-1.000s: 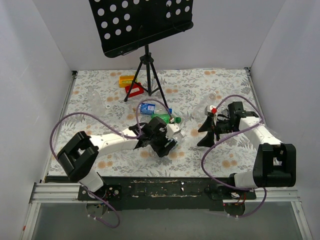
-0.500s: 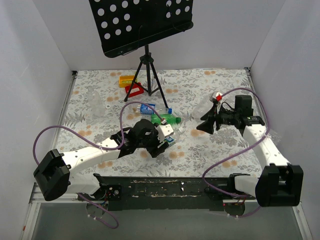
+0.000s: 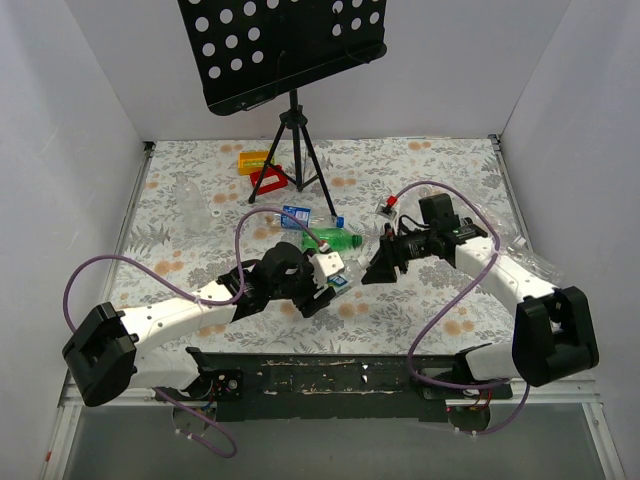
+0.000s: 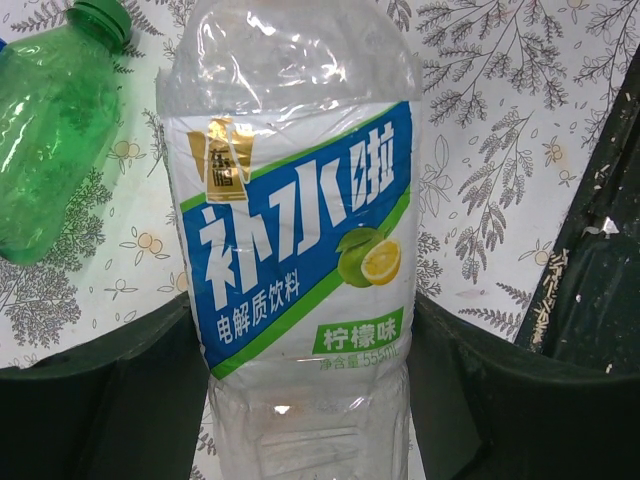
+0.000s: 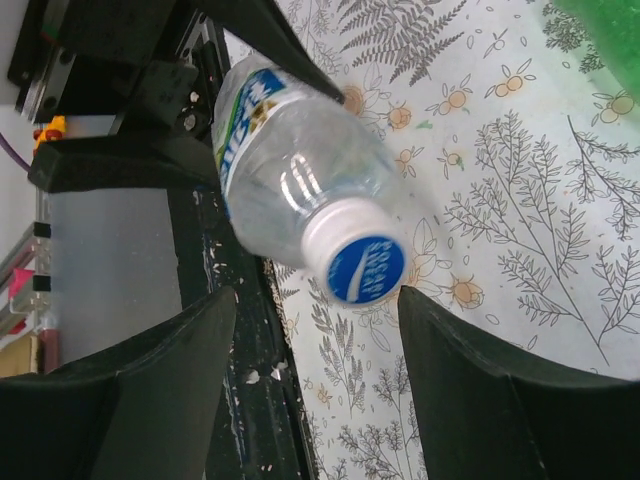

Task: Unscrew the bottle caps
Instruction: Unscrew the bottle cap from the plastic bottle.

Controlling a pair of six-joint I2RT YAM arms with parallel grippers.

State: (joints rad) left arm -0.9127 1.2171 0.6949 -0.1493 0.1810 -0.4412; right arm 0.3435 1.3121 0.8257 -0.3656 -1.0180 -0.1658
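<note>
My left gripper (image 4: 305,410) is shut on a clear bottle (image 4: 300,230) with a blue-white label, its fingers pressed to both sides of the body. In the top view the left gripper (image 3: 322,276) holds this bottle (image 3: 335,272) near the table's middle front, neck pointing right. Its white cap with a blue top (image 5: 365,268) faces my right gripper (image 5: 315,310), which is open. The cap sits just beyond the fingertips, close to the right finger (image 5: 470,390), touching neither. From above, the right gripper (image 3: 378,268) is right of the bottle. A green bottle (image 3: 336,240) with a green cap (image 4: 100,18) lies just behind.
A blue-labelled bottle (image 3: 297,215) lies behind the green one. A clear bottle (image 3: 190,200) and a loose white cap (image 3: 216,213) lie at the left. Red (image 3: 267,181) and yellow (image 3: 252,160) blocks sit by the black tripod stand (image 3: 293,150). Purple cables loop over both arms.
My right arm has swung left from the right side of the table to the held bottle's cap, and its jaws have narrowed. The left gripper kept hold of the bottle and rose a little.
</note>
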